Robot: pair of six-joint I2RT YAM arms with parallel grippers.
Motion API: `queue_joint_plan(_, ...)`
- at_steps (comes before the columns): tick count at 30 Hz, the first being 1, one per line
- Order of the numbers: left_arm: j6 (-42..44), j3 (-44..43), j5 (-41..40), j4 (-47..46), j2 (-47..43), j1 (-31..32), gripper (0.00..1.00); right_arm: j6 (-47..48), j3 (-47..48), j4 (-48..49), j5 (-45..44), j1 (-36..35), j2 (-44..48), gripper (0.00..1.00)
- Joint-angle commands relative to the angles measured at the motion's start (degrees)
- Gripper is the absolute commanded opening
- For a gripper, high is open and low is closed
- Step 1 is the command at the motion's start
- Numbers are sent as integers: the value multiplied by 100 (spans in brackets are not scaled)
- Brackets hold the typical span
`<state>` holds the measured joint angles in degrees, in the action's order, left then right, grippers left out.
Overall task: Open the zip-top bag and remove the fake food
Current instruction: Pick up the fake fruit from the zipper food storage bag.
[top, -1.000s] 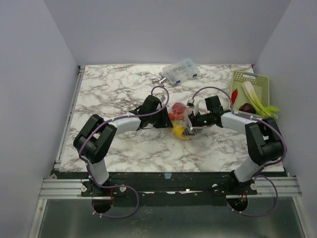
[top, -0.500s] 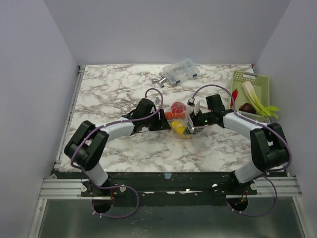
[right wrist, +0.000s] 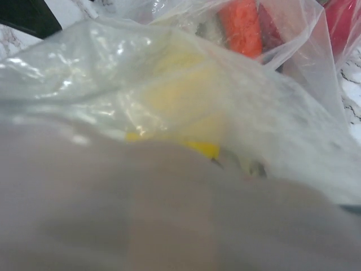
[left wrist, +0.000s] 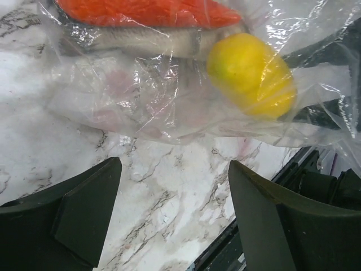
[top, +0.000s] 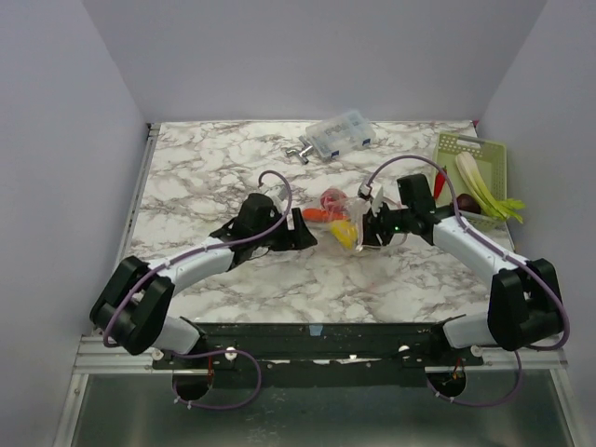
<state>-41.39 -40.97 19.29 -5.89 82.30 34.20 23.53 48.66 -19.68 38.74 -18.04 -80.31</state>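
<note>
Now that the left jaws have let go, the top view shows them backed off to the left of the zip-top bag (top: 352, 214), spread wide and holding nothing. The right jaws look part-closed on the bag's right edge, near the middle of the table (top: 214, 168). The lemon (top: 343, 233) and carrot (top: 315, 214) sit inside the film, and a pale stalk (top: 475, 177) lies in the green basket (top: 461, 144) at the right. My left wrist view confirms it: the jaws stand wide apart over bare marble, with the bag just beyond them and apart from them. My right wrist view is smothered by crinkled plastic, so I cannot see those jaws there. I judge the bag is held from one side only, and the left arm needs a fresh grip on the mouth or the food.
</note>
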Motion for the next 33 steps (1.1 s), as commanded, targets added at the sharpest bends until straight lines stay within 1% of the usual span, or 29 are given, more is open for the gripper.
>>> queue_joint_plan(1,245,327,-605,-42,-788,-21,79,508,221,-605,-437,-5,212,24)
queue_joint_plan(5,322,752,-1171,21,-1873,-27,86,767,202,-994,-697,8,417,24)
queue_joint_plan(7,446,863,-1436,193,-2363,-44,91,808,136,-1104,-741,14,636,24)
queue_joint_plan(10,725,865,-1547,539,-2916,-96,98,1019,117,-1351,-800,26,964,23)
queue_joint_plan(12,781,874,-1313,576,-3155,-225,99,1148,159,-1521,-888,33,1122,23)
queue_joint_plan(16,716,893,-116,660,-3430,-701,99,1374,193,-1759,-1130,42,1295,22)
queue_joint_plan(18,708,880,185,678,-3494,-836,99,1341,134,-1742,-1142,48,1247,23)
queue_joint_plan(20,758,893,413,617,-3504,-878,99,1278,152,-1831,-945,47,1053,22)
queue_joint_plan(23,731,927,640,626,-3469,-880,99,1313,230,-2045,-692,64,900,22)
queue_joint_plan(25,681,1009,708,615,-3537,-879,99,1336,218,-2066,-681,113,1105,22)
queue_joint_plan(29,728,1109,802,696,-3655,-888,99,1719,318,-2197,-1157,211,1634,23)
queue_joint_plan(33,722,1153,971,686,-3586,-896,98,2002,644,-2766,-1293,241,1600,23)
